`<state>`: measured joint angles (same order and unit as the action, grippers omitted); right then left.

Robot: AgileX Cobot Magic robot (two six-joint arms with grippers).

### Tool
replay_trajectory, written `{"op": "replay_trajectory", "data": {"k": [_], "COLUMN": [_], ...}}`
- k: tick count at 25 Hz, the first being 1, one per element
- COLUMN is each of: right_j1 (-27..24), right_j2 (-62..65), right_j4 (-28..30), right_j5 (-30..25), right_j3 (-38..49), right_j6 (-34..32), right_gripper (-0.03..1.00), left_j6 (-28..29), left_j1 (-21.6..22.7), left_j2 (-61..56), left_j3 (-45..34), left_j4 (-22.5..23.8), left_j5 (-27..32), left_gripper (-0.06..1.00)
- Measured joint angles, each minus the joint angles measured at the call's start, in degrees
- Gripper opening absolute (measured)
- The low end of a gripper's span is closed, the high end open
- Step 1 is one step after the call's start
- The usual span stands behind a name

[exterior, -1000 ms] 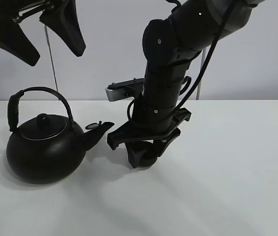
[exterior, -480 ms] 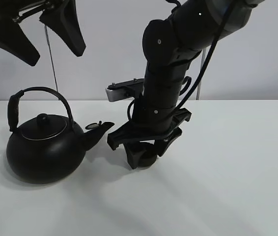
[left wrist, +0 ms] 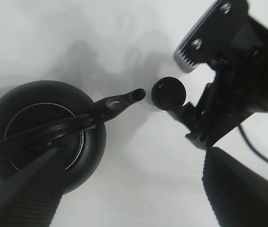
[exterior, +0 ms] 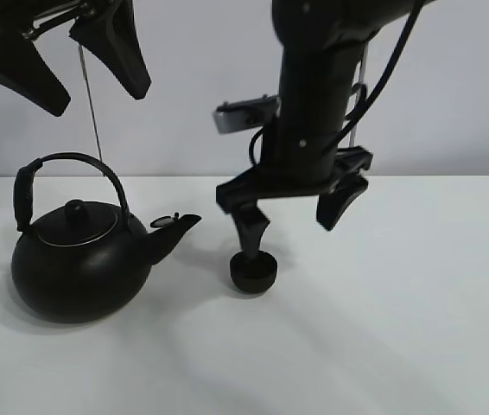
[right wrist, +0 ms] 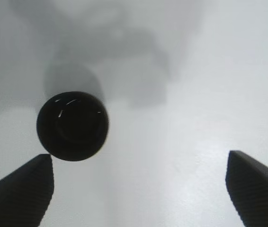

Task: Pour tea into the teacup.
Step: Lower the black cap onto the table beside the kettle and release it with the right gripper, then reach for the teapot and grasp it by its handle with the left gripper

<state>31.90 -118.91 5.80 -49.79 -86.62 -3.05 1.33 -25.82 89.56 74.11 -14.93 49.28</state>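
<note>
The small matte black teacup (exterior: 253, 271) stands on the white table, just right of the kettle's spout; it also shows in the left wrist view (left wrist: 168, 92) and the right wrist view (right wrist: 72, 126). The big black kettle (exterior: 80, 264) with arched handle sits at the left, also seen in the left wrist view (left wrist: 44, 137). My right gripper (exterior: 296, 220) is open and empty, raised above the teacup, one finger just over it. My left gripper (exterior: 63, 73) is open and empty, high above the kettle.
The white table (exterior: 400, 328) stretches to the right and front of the teacup. A thin cable (exterior: 89, 95) hangs behind the kettle against the pale back wall.
My right gripper has opened, let go of the teacup and risen up and to the right. The teacup now stands alone on the table. The left arm and kettle have not moved.
</note>
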Motion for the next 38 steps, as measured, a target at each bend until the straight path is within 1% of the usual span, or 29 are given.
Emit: {"op": "replay_trajectory", "data": {"k": [2,4,8,10,13,19,38], "right_j1": [-2.4,-5.4,-10.4,-11.5,-11.8,-11.8,-11.8], "right_j2": [3.0,6.6,12.8,15.0,16.7,15.9,15.8], "right_j4": [-0.4,-2.2,-9.1,-11.3,-12.3,-14.0,-14.2], "right_j5": [-1.4,-1.8,-2.6,-2.7,-2.9,-3.2,-3.1], "right_j3": [0.0,-0.1,-0.2,-0.2,-0.2,-0.2,-0.1], "right_j6": [-2.2,-3.7,-4.7,-4.7,-4.7,-4.8,-4.8], "right_gripper": [0.68,0.68,0.68,0.68,0.68,0.68,0.68], "left_j6": [0.0,0.0,0.0,0.0,0.0,0.0,0.0], "left_j1": [0.0,0.0,0.0,0.0,0.0,0.0,0.0], "left_j2": [0.0,0.0,0.0,0.0,0.0,0.0,0.0], "left_j3": [0.0,0.0,0.0,0.0,0.0,0.0,0.0], "left_j4": [0.0,0.0,0.0,0.0,0.0,0.0,0.0], "left_j5": [0.0,0.0,0.0,0.0,0.0,0.0,0.0], "left_gripper": [0.58,0.58,0.58,0.58,0.58,0.58,0.58]}}
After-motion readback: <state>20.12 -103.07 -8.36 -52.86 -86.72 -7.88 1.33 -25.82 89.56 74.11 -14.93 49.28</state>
